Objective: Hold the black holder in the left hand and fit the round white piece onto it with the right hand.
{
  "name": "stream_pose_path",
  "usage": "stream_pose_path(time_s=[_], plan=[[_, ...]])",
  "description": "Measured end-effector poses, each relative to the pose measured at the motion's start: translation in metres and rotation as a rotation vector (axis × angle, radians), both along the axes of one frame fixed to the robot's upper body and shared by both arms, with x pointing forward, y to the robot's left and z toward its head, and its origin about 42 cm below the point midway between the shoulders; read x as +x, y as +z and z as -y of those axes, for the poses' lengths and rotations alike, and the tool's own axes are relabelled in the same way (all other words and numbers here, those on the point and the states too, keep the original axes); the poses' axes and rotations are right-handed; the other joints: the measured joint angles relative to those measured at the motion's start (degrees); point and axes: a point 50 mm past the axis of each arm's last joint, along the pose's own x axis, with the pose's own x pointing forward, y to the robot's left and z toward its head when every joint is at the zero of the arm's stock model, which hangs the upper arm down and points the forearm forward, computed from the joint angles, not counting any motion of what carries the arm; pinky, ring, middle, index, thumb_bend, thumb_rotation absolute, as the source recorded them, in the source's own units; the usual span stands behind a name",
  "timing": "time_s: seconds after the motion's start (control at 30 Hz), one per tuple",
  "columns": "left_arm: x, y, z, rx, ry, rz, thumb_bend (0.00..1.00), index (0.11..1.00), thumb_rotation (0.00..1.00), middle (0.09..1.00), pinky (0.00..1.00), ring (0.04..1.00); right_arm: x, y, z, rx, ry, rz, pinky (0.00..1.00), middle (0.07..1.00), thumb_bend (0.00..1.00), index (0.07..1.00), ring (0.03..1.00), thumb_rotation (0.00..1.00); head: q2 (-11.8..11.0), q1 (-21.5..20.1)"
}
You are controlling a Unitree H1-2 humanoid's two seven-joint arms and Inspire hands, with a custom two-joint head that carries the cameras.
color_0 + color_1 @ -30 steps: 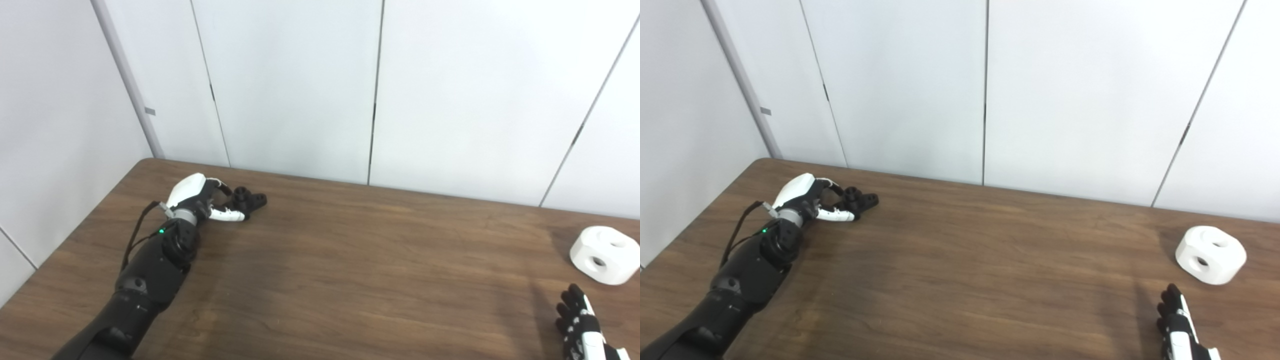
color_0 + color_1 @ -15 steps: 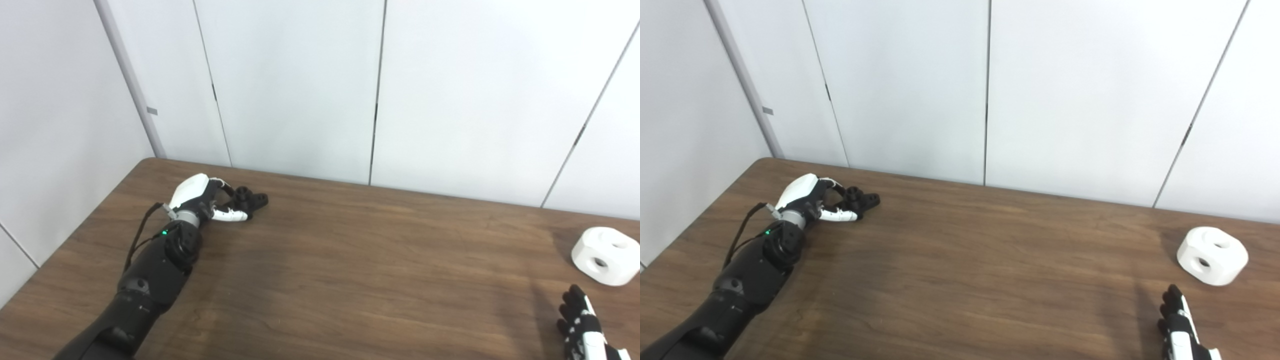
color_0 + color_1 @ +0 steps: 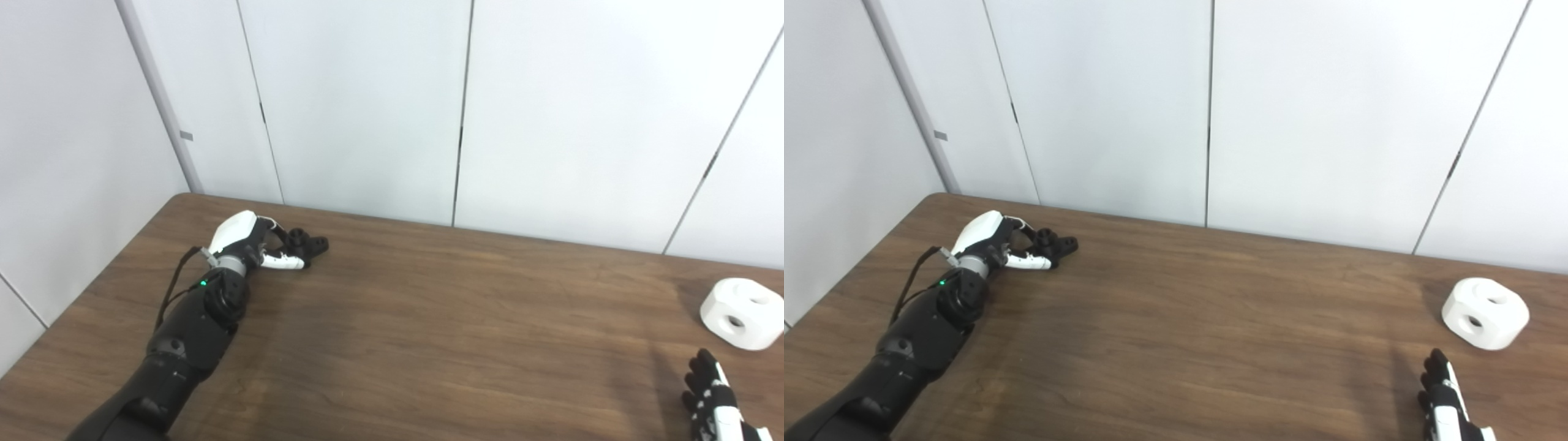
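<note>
The black holder [image 3: 309, 244] lies on the brown table [image 3: 429, 318] at the far left, near the back edge. My left hand [image 3: 245, 240] is right at it, open, with the white thumb in front of the holder and the dark fingers curled behind it; the holder rests on the table. The round white piece [image 3: 741, 312], with holes in its top and side, sits at the far right. My right hand [image 3: 713, 401] is open and empty at the bottom right corner, a little nearer than the white piece and apart from it.
White wall panels [image 3: 367, 110] stand right behind the table's back edge. The table's left edge [image 3: 92, 282] runs close beside my left arm. The holder and the white piece lie far apart across the table.
My left hand has edged slightly closer around the black holder. The right hand and the white piece have not moved; the view shifted a little.
</note>
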Motion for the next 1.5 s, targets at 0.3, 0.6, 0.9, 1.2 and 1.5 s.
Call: stream_pose_path(time_s=[0.3,0.6,0.9,1.2,1.5], plan=[[0.002,-0.008,0.001,0.042,0.014,0.04,0.52,0.484,0.05,0.779,1.0,0.91,-0.001,0.0,0.0,0.0,-0.001,0.002,1.0,0.993,0.54,1.0,0.993,1.0,0.2,-0.8],[0.003,-0.012,0.001,0.055,0.002,0.054,0.52,0.484,0.05,0.771,1.0,0.904,-0.002,-0.001,0.001,0.002,-0.003,0.001,1.0,0.98,0.55,1.0,0.99,1.0,0.4,-1.2],[0.001,-0.01,0.006,0.039,-0.006,0.045,0.52,0.485,0.05,0.785,1.0,0.937,-0.002,-0.001,0.001,0.001,-0.003,0.002,1.0,0.988,0.55,1.0,0.997,1.0,0.6,-1.4],[-0.02,-0.003,0.032,0.026,-0.106,0.018,0.52,0.486,0.05,0.787,1.0,0.944,-0.001,-0.001,-0.001,0.003,0.002,0.001,1.0,0.994,0.55,1.0,0.996,1.0,0.6,-1.8],[-0.045,0.004,0.062,0.041,-0.218,0.002,0.52,0.485,0.05,0.779,1.0,0.911,0.0,-0.001,-0.003,0.001,0.003,0.003,1.0,0.989,0.55,1.0,0.991,1.0,0.6,-2.7]])
